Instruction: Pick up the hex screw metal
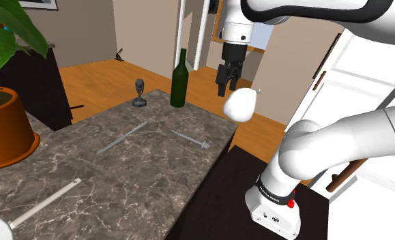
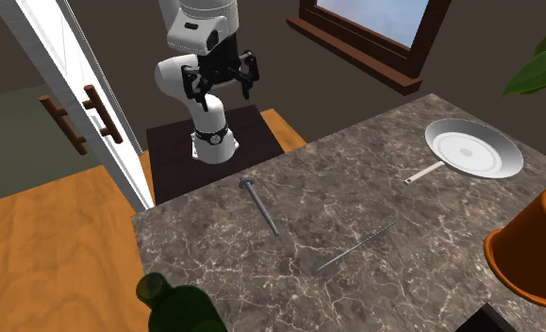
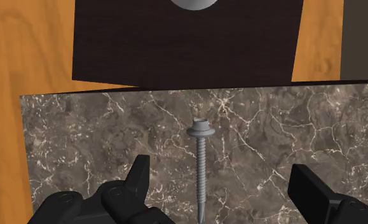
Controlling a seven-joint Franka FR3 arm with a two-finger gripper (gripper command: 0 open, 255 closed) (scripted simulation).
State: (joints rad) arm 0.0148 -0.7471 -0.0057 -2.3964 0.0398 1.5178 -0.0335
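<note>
1. The gripper (image 3: 222,181) hangs high above the stone counter (image 3: 81,140). Its two black fingers stand wide apart and hold nothing.
2. The screw (image 3: 201,165) lies flat on the counter, close to the edge nearest the stand (image 1: 216,191). Its hex head faces that edge and its tip points inward.
3. In the wrist view the shank runs lengthwise through the gap between the fingers. The hand seems turned this way so the fingers can close across the thin shank.
4. A thin rod (image 1: 123,137) lies near the screw but apart from it. The bottle (image 1: 179,82) and the pan (image 2: 473,151) are well away, so the way down looks free.
5. This looks like the approach, with the descent not yet made. The screw is low and round, so the fingers must nearly reach the counter, and it could roll or slip.
</note>
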